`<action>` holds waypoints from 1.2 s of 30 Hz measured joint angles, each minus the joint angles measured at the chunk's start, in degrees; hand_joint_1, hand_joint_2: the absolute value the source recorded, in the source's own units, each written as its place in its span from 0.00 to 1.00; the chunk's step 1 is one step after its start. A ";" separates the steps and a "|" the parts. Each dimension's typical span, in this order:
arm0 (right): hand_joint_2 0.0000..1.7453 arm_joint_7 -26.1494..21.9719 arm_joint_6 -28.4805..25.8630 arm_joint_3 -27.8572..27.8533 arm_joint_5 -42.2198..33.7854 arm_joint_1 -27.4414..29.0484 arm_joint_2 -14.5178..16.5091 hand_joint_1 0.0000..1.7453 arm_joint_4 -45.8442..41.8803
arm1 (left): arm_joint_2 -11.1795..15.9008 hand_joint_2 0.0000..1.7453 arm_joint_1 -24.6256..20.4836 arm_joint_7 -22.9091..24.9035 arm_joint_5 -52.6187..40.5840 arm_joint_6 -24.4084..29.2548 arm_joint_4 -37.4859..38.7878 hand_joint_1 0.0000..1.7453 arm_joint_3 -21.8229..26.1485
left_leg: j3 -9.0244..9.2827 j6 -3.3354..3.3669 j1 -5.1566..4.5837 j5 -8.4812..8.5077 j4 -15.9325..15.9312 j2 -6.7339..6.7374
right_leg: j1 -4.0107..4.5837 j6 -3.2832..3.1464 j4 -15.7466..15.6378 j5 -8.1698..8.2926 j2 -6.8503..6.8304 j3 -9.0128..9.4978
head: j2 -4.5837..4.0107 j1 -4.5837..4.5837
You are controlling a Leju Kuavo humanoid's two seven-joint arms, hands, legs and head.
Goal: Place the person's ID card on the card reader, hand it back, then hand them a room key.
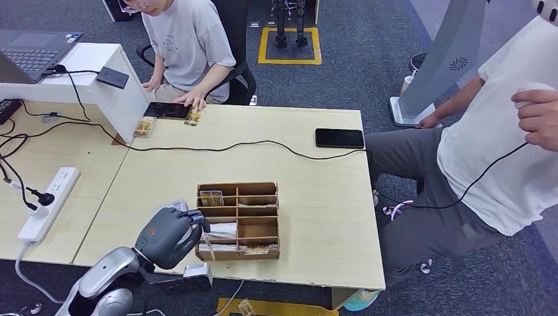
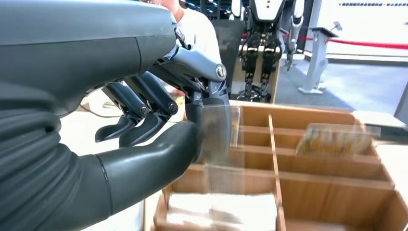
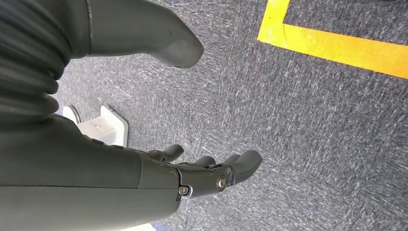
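A wooden compartment box (image 1: 258,220) stands near the table's front edge, with a card (image 1: 211,197) upright in its far left slot. My left hand (image 1: 168,235) is at the box's left end. In the left wrist view the thumb (image 2: 159,156) and a finger pinch a clear room key card (image 2: 220,129) over the box (image 2: 312,168). Another card (image 2: 337,138) leans in a far slot. A black flat device (image 1: 168,110) lies at the far edge by the seated person's hand (image 1: 193,100), with a card (image 1: 193,118) beside it. My right hand (image 3: 211,175) hangs open above the carpet.
A second card (image 1: 145,126) lies left of the black flat device. A black cable (image 1: 217,147) crosses the table toward a black phone (image 1: 339,137). A person in a white shirt (image 1: 500,151) stands at the right. A power strip (image 1: 47,204) lies on the left table.
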 joint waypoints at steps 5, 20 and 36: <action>1.00 0.01 0.02 0.00 0.00 0.00 -0.03 0.00 0.02 | 1.86 1.00 0.42 -1.20 1.88 -0.39 -3.51 1.00 0.87 | 0.00 0.00 0.00 0.00 0.00 0.00 | 0.00 0.00 0.00 0.00 0.00 0.00 | 0.00 0.00; 1.00 0.16 0.01 -0.03 0.00 0.00 -0.01 0.00 0.02 | 0.84 1.00 0.29 3.87 -7.21 4.79 -6.01 1.00 2.16 | 0.01 0.00 -0.02 0.00 0.00 -0.01 | 0.00 0.00 0.00 0.00 -0.02 -0.01 | 0.00 0.00; 1.00 1.21 0.37 0.37 0.01 -0.33 0.43 0.00 0.00 | -10.39 1.00 -18.25 20.36 -34.36 5.15 4.79 1.00 20.62 | -0.01 -0.01 -0.02 0.05 0.01 -0.03 | 0.00 0.01 0.01 0.06 -0.03 -0.01 | 0.00 0.01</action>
